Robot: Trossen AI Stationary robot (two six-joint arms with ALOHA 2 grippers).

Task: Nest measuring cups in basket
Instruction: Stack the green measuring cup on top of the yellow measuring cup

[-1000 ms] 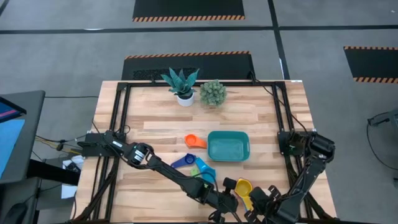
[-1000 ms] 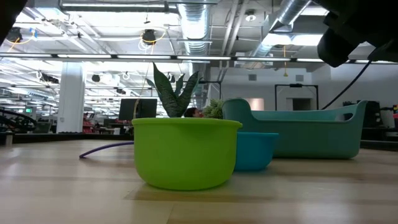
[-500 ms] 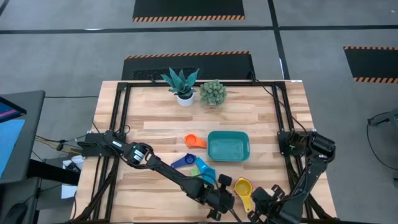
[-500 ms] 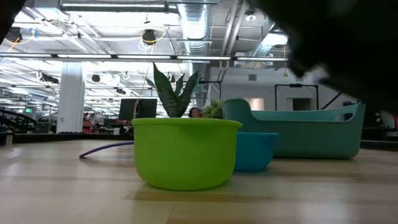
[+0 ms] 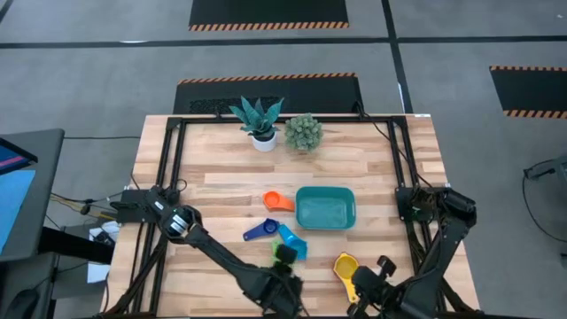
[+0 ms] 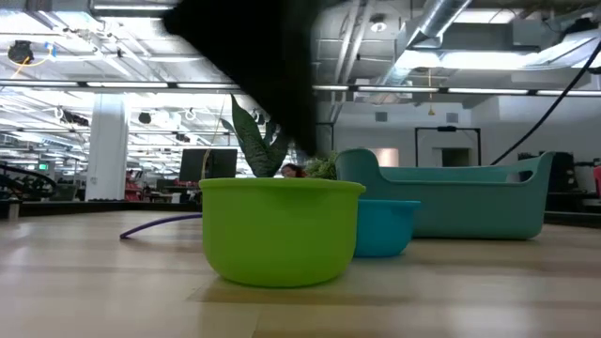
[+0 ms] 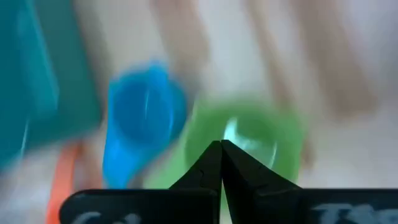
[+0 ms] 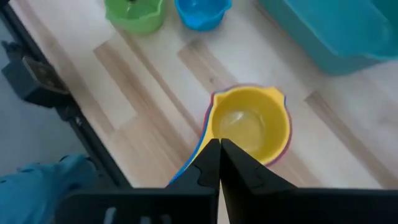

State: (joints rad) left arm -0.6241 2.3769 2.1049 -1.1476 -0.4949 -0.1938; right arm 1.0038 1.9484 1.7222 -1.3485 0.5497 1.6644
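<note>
Since the earlier frames the left arm has drawn back from the yellow cup toward the table's middle, so the left gripper (image 7: 220, 146) now hovers with its fingers clenched and empty above the round green plastic measuring cup (image 7: 247, 148), which stands just beside the light blue plastic cup (image 7: 145, 114). Meanwhile the right gripper (image 8: 220, 144) hangs over the yellow plastic measuring cup (image 8: 250, 127), its tips pressed together and grasping nothing visible; that cup seems to sit nested on a red and a blue one. None of the 7 cups lies in the teal rectangular plastic basket (image 5: 325, 208); the orange cup (image 5: 277, 202) and dark blue cup (image 5: 260, 231) lie near its left wall. For a clean pick, the left gripper should probably open, lower squarely over the green rim and close gently.
</note>
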